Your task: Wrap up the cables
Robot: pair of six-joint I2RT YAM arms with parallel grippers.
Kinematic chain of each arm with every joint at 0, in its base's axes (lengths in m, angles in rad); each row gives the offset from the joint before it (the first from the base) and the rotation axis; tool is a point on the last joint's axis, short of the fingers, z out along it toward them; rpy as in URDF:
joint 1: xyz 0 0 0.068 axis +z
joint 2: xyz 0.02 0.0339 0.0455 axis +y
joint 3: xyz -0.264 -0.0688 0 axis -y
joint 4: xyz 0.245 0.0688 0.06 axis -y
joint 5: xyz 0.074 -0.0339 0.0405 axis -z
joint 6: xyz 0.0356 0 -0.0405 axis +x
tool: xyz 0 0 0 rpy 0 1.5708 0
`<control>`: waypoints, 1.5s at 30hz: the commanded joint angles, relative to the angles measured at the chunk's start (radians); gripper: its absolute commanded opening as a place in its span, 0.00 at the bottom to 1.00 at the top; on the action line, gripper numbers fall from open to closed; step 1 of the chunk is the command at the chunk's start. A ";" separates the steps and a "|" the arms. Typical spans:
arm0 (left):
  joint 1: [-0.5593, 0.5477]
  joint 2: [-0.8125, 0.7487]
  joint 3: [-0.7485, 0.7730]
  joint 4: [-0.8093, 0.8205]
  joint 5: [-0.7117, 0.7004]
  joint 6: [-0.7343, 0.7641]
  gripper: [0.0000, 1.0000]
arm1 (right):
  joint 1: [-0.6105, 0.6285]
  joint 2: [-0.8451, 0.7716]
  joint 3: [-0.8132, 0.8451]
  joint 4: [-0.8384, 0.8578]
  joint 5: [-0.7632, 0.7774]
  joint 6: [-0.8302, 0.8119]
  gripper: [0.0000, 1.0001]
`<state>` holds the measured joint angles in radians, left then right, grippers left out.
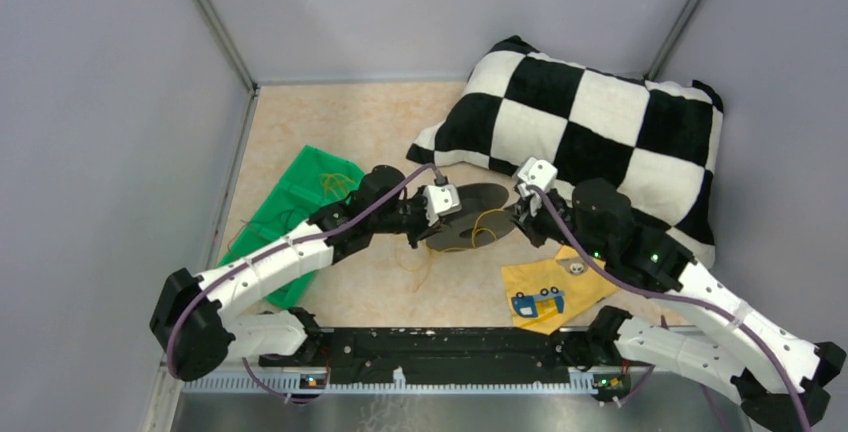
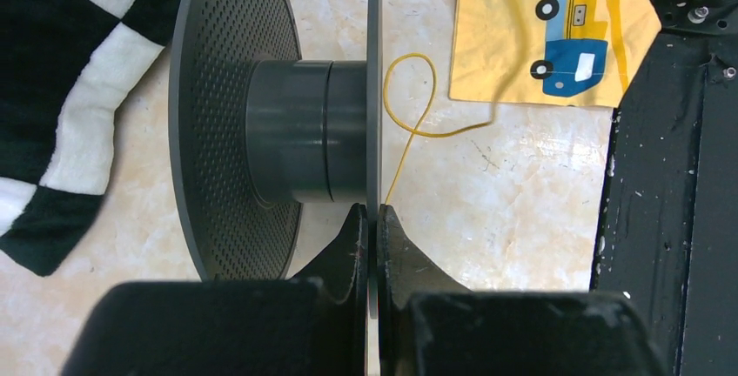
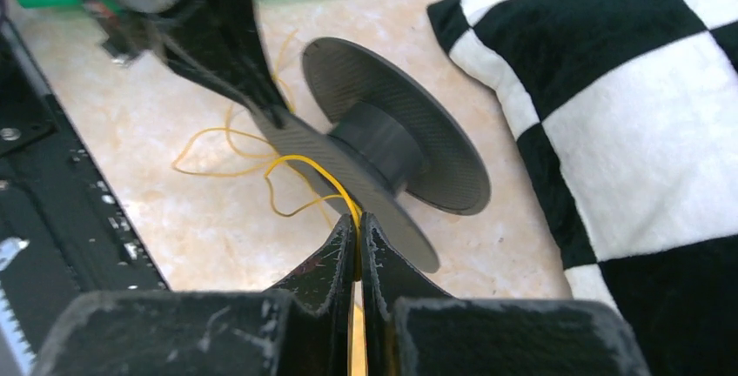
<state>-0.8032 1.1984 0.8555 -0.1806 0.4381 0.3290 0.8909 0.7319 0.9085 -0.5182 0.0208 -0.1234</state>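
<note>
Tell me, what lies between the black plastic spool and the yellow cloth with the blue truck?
In the left wrist view, a loop of thin yellow wire lies there on the beige tabletop.

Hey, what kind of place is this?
Probably a robot test cell, not a home: plain grey walls box in a tabletop, two robot arms are bolted at its near edge, and props like a checkered pillow and a yellow truck-print cloth lie about.

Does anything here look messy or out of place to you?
Yes. The thin yellow wire lies in loose, tangled loops on the table beside the black spool. The spool's hub is bare, so none of the wire is wound onto it yet.
</note>
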 commanded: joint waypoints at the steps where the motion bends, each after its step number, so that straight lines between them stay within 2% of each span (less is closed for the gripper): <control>1: -0.001 -0.061 -0.005 0.120 -0.034 -0.007 0.00 | -0.137 0.050 0.041 0.065 -0.146 -0.017 0.00; 5: -0.001 -0.074 -0.001 0.159 -0.123 -0.133 0.00 | -0.175 0.047 0.076 0.068 -0.207 0.108 0.00; 8: -0.005 -0.088 -0.043 0.278 -0.161 -0.233 0.00 | -0.175 0.048 0.085 0.070 -0.264 0.191 0.00; 10: -0.012 -0.094 -0.080 0.390 -0.228 -0.351 0.00 | -0.175 0.054 0.089 0.064 -0.262 0.270 0.00; 14: -0.047 -0.093 -0.182 0.614 -0.410 -0.577 0.00 | -0.175 0.052 0.082 0.049 -0.178 0.465 0.00; 17: -0.091 -0.067 -0.220 0.710 -0.518 -0.634 0.00 | -0.175 0.024 0.059 0.050 -0.113 0.569 0.00; 19: -0.121 -0.035 -0.190 0.703 -0.553 -0.633 0.00 | -0.174 0.007 0.053 0.039 -0.084 0.595 0.00; 28: -0.163 0.077 -0.064 0.594 -0.519 -0.597 0.01 | -0.174 -0.035 0.007 0.063 -0.056 0.549 0.00; 30: -0.165 0.071 -0.062 0.585 -0.497 -0.597 0.11 | -0.174 -0.034 0.006 0.061 -0.053 0.554 0.00; 34: -0.168 0.056 -0.046 0.552 -0.445 -0.595 0.23 | -0.175 -0.028 -0.001 0.046 -0.055 0.553 0.00; 40: -0.177 0.026 0.008 0.444 -0.375 -0.577 0.27 | -0.175 -0.063 -0.038 0.049 -0.039 0.544 0.00; 45: -0.178 -0.025 0.059 0.354 -0.401 -0.535 0.30 | -0.175 -0.067 -0.065 0.049 -0.031 0.542 0.00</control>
<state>-0.9768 1.2430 0.8474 0.2195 0.0414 -0.2527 0.7189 0.6758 0.8566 -0.4911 -0.0284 0.4210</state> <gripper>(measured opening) 0.281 0.009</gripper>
